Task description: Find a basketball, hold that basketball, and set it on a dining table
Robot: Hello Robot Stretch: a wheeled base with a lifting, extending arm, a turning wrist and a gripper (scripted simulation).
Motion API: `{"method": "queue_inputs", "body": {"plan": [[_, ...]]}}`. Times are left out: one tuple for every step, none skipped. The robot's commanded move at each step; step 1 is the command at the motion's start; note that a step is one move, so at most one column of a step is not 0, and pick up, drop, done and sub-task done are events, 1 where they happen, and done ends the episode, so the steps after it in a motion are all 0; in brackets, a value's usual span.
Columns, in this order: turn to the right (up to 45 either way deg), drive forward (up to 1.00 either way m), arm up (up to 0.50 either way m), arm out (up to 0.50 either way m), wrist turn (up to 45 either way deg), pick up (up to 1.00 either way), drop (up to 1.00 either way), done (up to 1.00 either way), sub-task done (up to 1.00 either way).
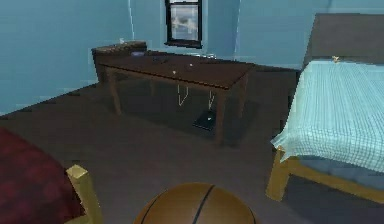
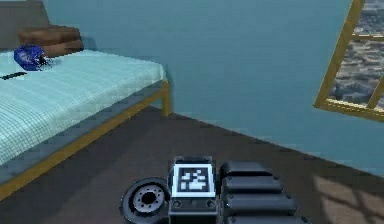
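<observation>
Blue bedroom walls (image 1: 45, 45) are framing an orange, dark-seamed basketball (image 1: 195, 207); whether the claw (image 2: 148, 201) is gripping anything, I cannot tell.

Basketball (image 1: 195, 205): orange-brown with dark seams, at 6 o'clock, cut by the bottom edge.
Desk (image 1: 175, 72): dark wood, at 12 o'clock, small items on top.
Window (image 1: 184, 22): above the desk, in the blue wall.
Bed (image 1: 340, 110): pale checked cover, wooden frame, at 3 o'clock.
Red plaid bed (image 1: 28, 185): at 8 o'clock.
</observation>
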Motion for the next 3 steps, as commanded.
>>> {"method": "queue_inputs", "body": {"plan": [[0.0, 0.70, 0.00, 0.00, 0.0, 0.00, 0.00, 0.00, 0.00], [12.0, 0.00, 0.00, 0.00, 0.0, 0.00, 0.00, 0.00, 0.00], [0.0, 0.40, 0.00, 0.00, 0.0, 0.00, 0.00, 0.00, 0.00]]}}
